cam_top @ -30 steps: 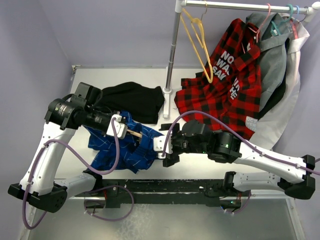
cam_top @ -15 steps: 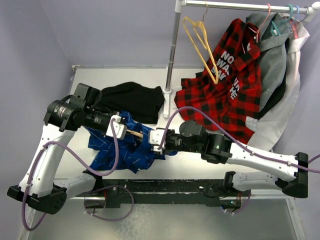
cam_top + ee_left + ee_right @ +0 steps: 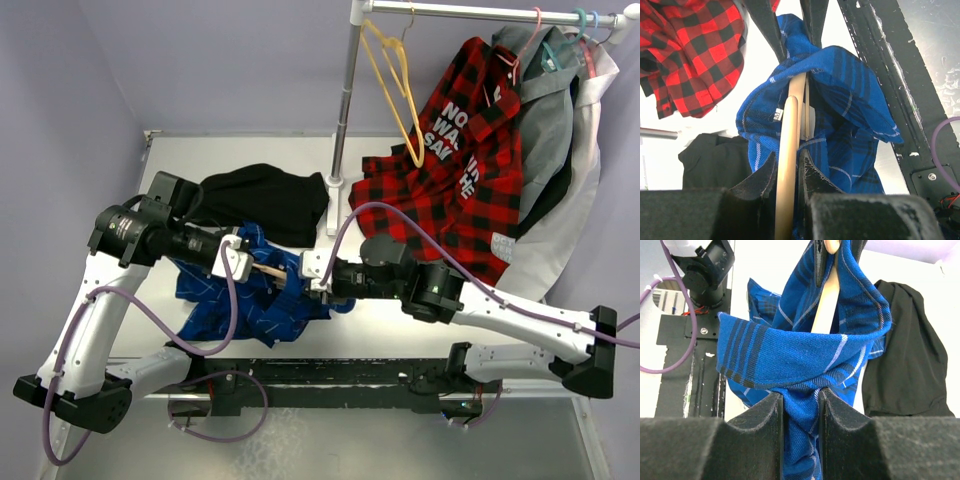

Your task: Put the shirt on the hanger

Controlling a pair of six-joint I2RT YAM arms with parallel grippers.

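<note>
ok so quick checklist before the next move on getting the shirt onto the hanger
1. Left gripper clamped on the hanger: ok.
2. Right gripper pinching the shirt: ok.
3. Fabric wrapped over the hanger arm: ok, in both wrist views.
4. Hanger arm in the correct shoulder: cannot tell, fabric bunched.
5. Shirt free of the black garment: cannot tell, they meet in the top view.
6. Shirt fully on the hanger: not ok, most lies heaped on the table.
</note>
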